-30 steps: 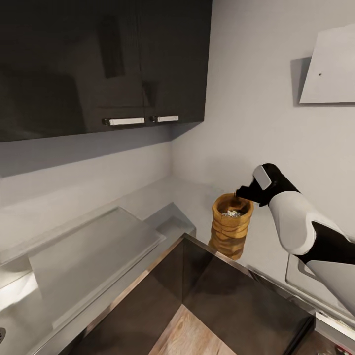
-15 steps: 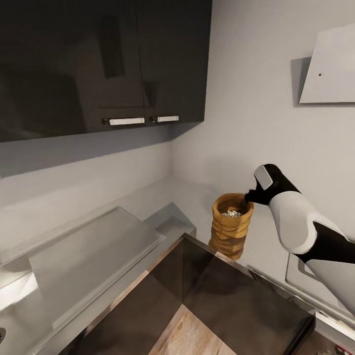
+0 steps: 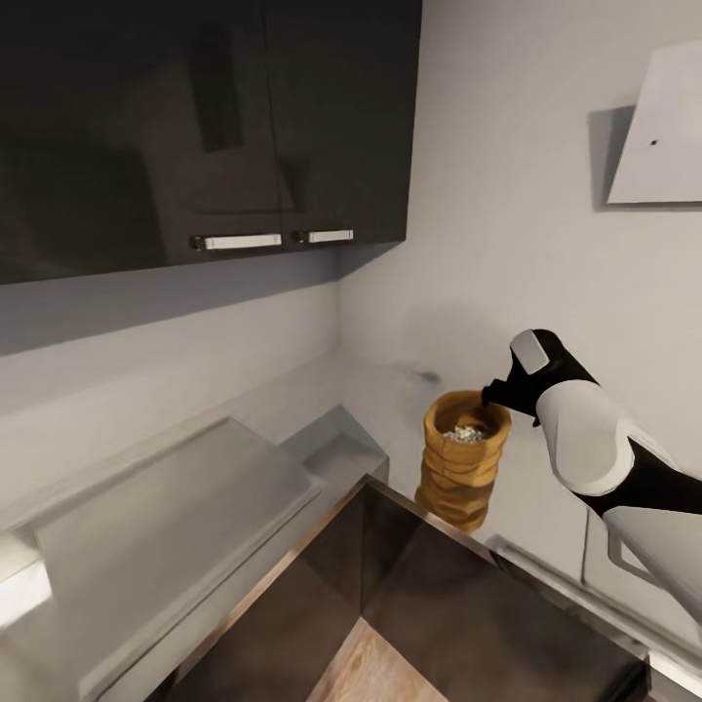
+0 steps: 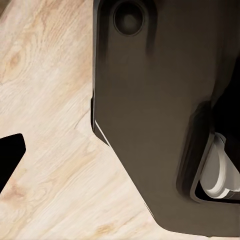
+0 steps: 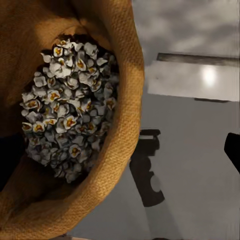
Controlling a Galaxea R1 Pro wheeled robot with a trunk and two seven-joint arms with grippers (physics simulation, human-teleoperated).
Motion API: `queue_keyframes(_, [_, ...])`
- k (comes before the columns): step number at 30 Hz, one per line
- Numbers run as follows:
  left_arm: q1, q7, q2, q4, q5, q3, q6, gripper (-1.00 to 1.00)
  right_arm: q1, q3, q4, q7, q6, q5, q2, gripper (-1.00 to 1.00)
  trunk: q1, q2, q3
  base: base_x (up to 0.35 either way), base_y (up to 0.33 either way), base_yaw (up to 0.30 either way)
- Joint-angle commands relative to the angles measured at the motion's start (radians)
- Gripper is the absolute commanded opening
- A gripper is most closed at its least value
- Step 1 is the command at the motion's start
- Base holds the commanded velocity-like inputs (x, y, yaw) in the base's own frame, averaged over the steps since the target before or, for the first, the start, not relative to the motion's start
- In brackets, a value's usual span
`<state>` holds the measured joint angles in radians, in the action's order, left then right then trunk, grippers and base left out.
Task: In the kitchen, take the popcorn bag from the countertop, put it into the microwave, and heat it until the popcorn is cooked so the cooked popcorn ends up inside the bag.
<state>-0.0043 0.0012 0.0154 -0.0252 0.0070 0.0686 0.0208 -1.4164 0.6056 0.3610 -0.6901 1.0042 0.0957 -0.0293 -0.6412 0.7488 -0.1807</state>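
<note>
The right pincer (image 3: 492, 395) is open around the rolled rim of the popcorn bag (image 3: 460, 470), which is sitting on the grey table (image 3: 531, 497) or just off it; microwaving is remaining, popcorn (image 5: 70, 107) inside

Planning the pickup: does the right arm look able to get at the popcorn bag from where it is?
Probably yes. The right gripper is already at the rolled rim of the popcorn bag, which stands upright on the countertop with nothing between them; the grip itself is unclear.

Upright popcorn bag (image 3: 464, 458) on countertop (image 3: 292, 409)
</note>
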Motion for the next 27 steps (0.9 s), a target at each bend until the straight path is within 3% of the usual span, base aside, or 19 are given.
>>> queue_keyframes(1, [0.0, 0.0, 0.0, -0.001, 0.001, 0.007, 0.002, 1.0, -0.001, 0.002, 0.0, -0.009, 0.001, 0.01, 0.0, 1.0, 0.0, 0.001, -0.002, 0.076, 0.0, 0.0])
queue_keyframes(9, [0.0, 0.0, 0.0, -0.001, 0.001, 0.007, 0.002, 1.0, -0.001, -0.001, -0.004, -0.013, 0.0, 0.009, 0.0, 1.0, 0.0, 0.001, -0.002, 0.017, 0.0, 0.0])
queue_keyframes(19, [0.0, 0.0, 0.0, -0.001, 0.001, 0.007, 0.002, 1.0, -0.001, -0.001, -0.068, -0.086, -0.001, 0.009, 0.002, 1.0, 0.0, 0.001, -0.002, 0.12, 0.073, 0.0])
queue_keyframes(27, [0.0, 0.0, 0.0, -0.001, 0.001, 0.007, 0.002, 1.0, -0.001, 0.006, -0.081, -0.09, -0.001, 0.009, 0.003, 1.0, 0.0, 0.001, -0.002, 0.011, 0.008, 0.0])
